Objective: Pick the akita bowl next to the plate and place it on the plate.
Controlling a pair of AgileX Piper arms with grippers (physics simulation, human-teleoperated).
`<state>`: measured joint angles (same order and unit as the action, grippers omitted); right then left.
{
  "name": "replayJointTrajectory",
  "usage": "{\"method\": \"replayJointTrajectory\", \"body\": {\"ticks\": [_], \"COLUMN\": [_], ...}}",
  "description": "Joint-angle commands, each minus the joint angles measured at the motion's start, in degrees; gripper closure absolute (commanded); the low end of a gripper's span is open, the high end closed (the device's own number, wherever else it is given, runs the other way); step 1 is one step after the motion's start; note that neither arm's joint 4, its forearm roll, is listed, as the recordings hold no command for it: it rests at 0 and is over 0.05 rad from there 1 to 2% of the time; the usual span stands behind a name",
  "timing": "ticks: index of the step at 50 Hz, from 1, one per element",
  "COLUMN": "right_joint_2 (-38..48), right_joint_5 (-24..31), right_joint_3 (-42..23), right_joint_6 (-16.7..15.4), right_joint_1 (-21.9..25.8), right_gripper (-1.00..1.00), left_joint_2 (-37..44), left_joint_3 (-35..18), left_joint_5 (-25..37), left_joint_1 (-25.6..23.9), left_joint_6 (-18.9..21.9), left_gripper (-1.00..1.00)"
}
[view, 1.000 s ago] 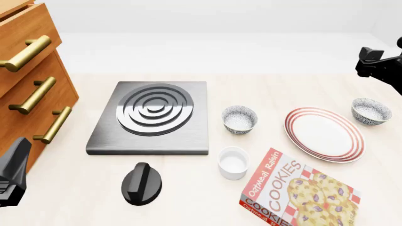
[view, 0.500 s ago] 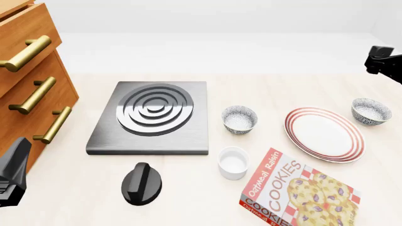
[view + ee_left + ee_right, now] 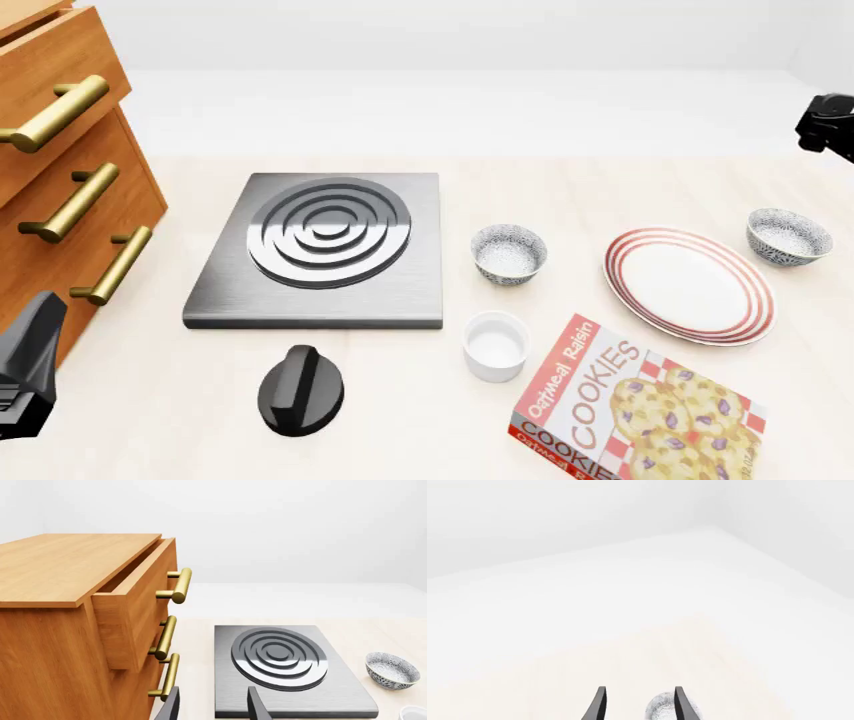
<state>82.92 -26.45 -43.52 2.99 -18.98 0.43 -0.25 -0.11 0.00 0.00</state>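
The plate (image 3: 690,285) lies on the table at the right, white with red rings. The akita bowl (image 3: 789,236) sits just right of it, by its far rim. A look-alike speckled bowl (image 3: 509,252) stands a little left of the plate. My right arm (image 3: 830,125) shows only at the right edge, above and beyond the akita bowl. In the right wrist view my right gripper (image 3: 639,706) is open and empty, and a bit of the akita bowl (image 3: 660,707) peeks out low between its fingers. My left gripper (image 3: 213,707) is open and empty, low at the near left beside the drawers.
A wooden drawer unit (image 3: 60,170) with brass handles stands at the left, its top drawer slightly out. A metal stove plate (image 3: 320,250) lies mid-table with a black knob (image 3: 302,390) in front. A white cup (image 3: 495,346) and a cookie box (image 3: 634,410) sit near the front.
My right arm has drifted to the right, almost out of the front view. The left arm, bowls and plate have not moved.
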Motion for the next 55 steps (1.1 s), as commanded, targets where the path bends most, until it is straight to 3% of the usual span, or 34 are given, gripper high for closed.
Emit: {"method": "replayJointTrajectory", "body": {"ticks": [1, 55], "right_joint_2": [1.72, 10.51], "right_joint_5": [0.93, 2.19], "right_joint_3": [-1.76, -7.05], "right_joint_6": [1.14, 4.36], "right_joint_1": [-1.93, -9.33], "right_gripper": [-1.00, -1.00], "left_joint_2": [0.00, 0.00], "left_joint_3": [0.00, 0.00], "left_joint_5": [0.00, 0.00], "left_joint_1": [0.00, 0.00], "left_joint_6": [0.00, 0.00], "left_gripper": [-1.00, -1.00]}}
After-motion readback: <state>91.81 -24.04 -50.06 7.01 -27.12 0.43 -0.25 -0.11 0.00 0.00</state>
